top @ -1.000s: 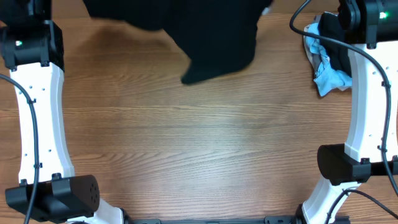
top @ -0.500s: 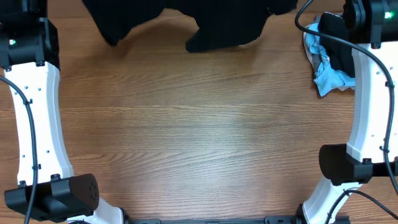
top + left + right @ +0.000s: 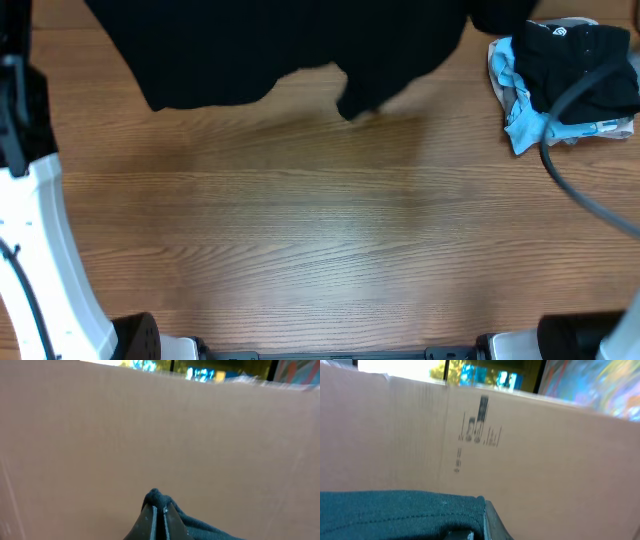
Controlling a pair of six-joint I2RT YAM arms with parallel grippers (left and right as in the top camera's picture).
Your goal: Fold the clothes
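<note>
Where the black shirt is: held up in the air above the far side of the wood table, one fold drooping lowest near the middle.
Left gripper: pinched narrow on a bunch of the shirt's cloth.
Right gripper: largely hidden by the shirt's hem, clamped on it.
Right edge: light blue garment heaped with another dark garment.
Backdrop: brown cardboard wall.

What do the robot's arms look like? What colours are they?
The left arm is a long, smooth white tube with chunky black joints at its ends. On the right side, a thick black cable curves across the table. The left claw has two slim, dark grey fingers with flat inner faces.
</note>
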